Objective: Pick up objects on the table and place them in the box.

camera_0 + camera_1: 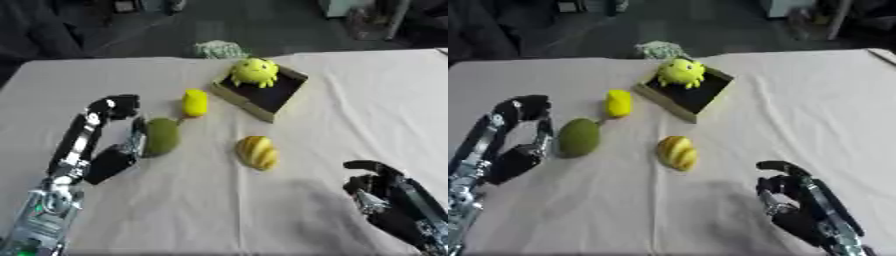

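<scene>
A shallow dark box [267, 95] with pale walls lies at the back middle of the table, and a yellow-green round toy [255, 71] sits on its far corner. A yellow oblong fruit [194, 102] lies left of the box. A green oval fruit [162, 136] lies nearer, with my left hand [105, 145] right beside it on its left, fingers extended and thumb near the fruit, not closed round it. A yellow ridged bread roll lies in the middle. My right hand [794, 205] rests at the lower right, fingers curled, holding nothing.
A white cloth [350, 130] covers the table. A crumpled pale green thing [219, 49] lies at the far edge behind the box. Dark floor and furniture lie beyond the table.
</scene>
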